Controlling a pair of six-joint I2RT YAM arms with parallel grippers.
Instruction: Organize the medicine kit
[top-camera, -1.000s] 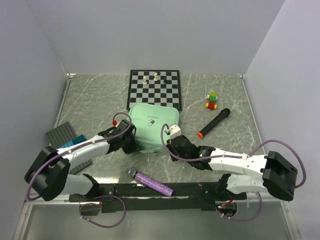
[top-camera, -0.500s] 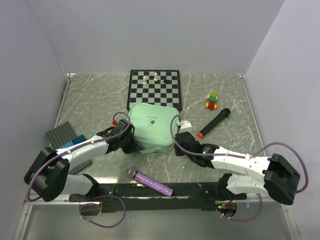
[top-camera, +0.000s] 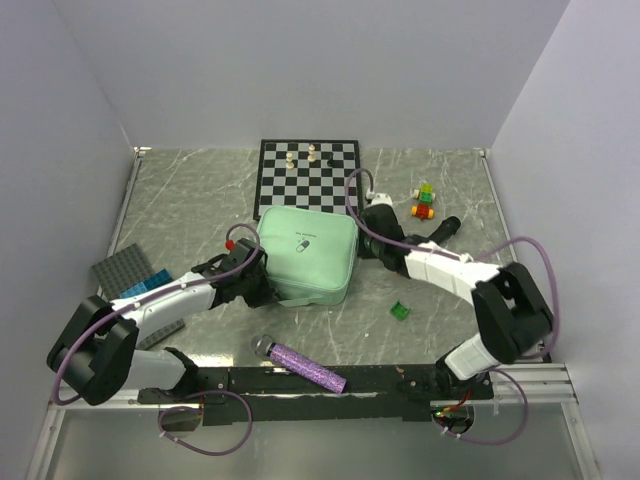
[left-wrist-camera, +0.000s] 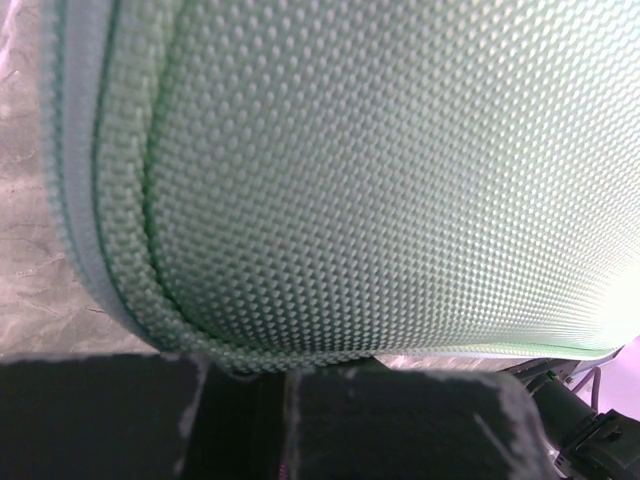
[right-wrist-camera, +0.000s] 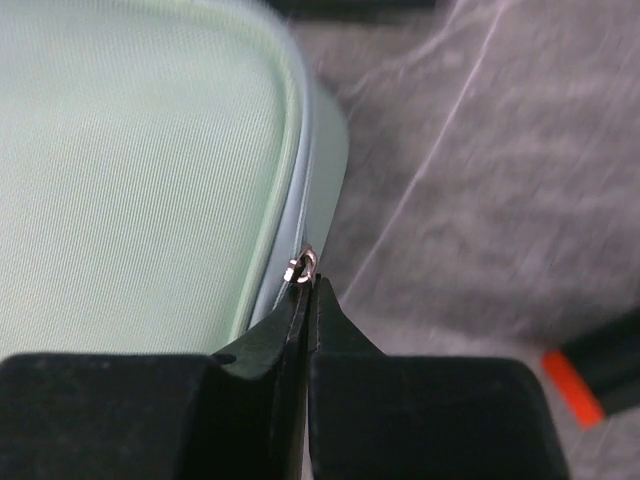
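The medicine kit (top-camera: 305, 255), a mint-green zip case with its lid down, lies mid-table just in front of the chessboard. My right gripper (top-camera: 365, 230) is at the case's far right corner, shut on the small metal zipper pull (right-wrist-camera: 300, 268), which shows just past the fingertips of the right gripper (right-wrist-camera: 311, 287). In the right wrist view the lid of the kit (right-wrist-camera: 130, 180) fills the left half. My left gripper (top-camera: 262, 285) is shut and pressed against the case's near left corner. The woven side of the kit (left-wrist-camera: 400, 180) fills the left wrist view, above the dark fingers (left-wrist-camera: 230, 410).
A chessboard (top-camera: 330, 185) with three pieces lies behind the case. Coloured bricks (top-camera: 425, 200) and a black microphone with an orange end (top-camera: 440, 230) are at the right. A green block (top-camera: 400, 310), a purple cylinder (top-camera: 305, 365) and a dark studded plate (top-camera: 125, 270) lie nearer.
My right gripper has travelled from the case's near right corner along its right side to the far right corner. The green block now shows where the arm lay. The left arm is still.
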